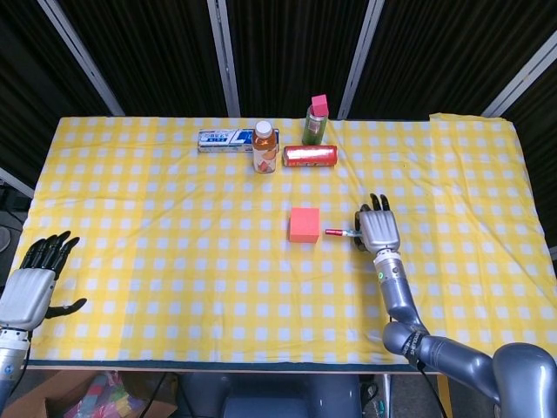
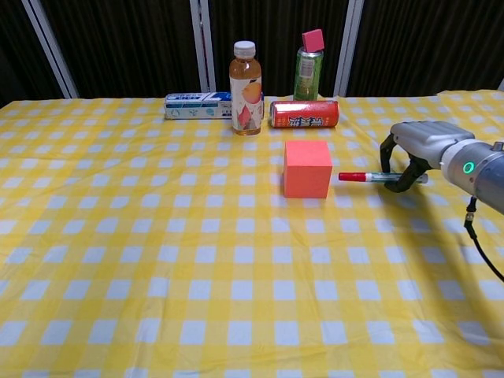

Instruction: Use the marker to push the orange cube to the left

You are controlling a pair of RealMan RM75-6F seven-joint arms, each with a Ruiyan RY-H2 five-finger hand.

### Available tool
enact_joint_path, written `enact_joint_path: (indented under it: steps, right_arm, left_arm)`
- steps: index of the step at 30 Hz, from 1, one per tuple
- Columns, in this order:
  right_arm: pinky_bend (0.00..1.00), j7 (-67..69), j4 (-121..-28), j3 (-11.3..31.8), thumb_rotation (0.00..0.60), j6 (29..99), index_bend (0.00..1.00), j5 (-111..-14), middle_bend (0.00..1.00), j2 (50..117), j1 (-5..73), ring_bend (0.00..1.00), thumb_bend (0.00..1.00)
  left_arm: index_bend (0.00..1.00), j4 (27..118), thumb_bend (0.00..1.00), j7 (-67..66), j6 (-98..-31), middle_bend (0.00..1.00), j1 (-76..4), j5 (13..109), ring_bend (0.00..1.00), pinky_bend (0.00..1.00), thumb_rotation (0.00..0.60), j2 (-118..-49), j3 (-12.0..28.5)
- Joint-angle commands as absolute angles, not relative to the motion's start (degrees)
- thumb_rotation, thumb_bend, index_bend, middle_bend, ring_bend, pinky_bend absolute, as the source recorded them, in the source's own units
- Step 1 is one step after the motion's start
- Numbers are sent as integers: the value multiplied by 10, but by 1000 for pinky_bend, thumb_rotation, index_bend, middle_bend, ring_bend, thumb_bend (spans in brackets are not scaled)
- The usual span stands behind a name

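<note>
The orange cube (image 1: 304, 224) (image 2: 307, 168) stands near the middle of the yellow checked table. Just to its right, my right hand (image 1: 378, 230) (image 2: 417, 146) holds the marker (image 1: 340, 232) (image 2: 370, 177) level above the cloth, its red cap pointing at the cube. A small gap separates the cap from the cube's right face. My left hand (image 1: 33, 283) hangs open off the table's front left corner, showing only in the head view.
Along the back stand a blue-white box (image 1: 224, 139), an orange drink bottle (image 1: 265, 147), a red can lying on its side (image 1: 310, 156) and a green can (image 1: 315, 124) with a pink block on top. Bare cloth stretches left of the cube.
</note>
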State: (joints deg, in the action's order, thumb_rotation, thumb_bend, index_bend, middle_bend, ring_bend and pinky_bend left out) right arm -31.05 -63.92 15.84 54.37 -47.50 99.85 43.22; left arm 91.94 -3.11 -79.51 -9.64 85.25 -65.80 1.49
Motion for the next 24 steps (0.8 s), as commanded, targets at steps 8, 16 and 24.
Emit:
enact_joint_path:
  steps: [8, 16, 24]
  right_arm:
    - [0, -336, -616, 172, 600, 544, 688, -465, 314, 1032, 462, 0, 407]
    - [0, -364, -611, 182, 600, 549, 688, -453, 314, 1055, 486, 0, 407]
    - [0, -383, -616, 190, 600, 553, 688, -448, 314, 1071, 506, 0, 407]
  left_arm:
    - [0, 922, 0, -21, -790, 0, -98, 851, 0, 25, 600, -654, 14]
    - [0, 925, 0, -12, -781, 0, -101, 847, 0, 25, 600, -650, 15]
    - [0, 927, 0, -8, -780, 0, -102, 846, 0, 25, 600, -648, 15]
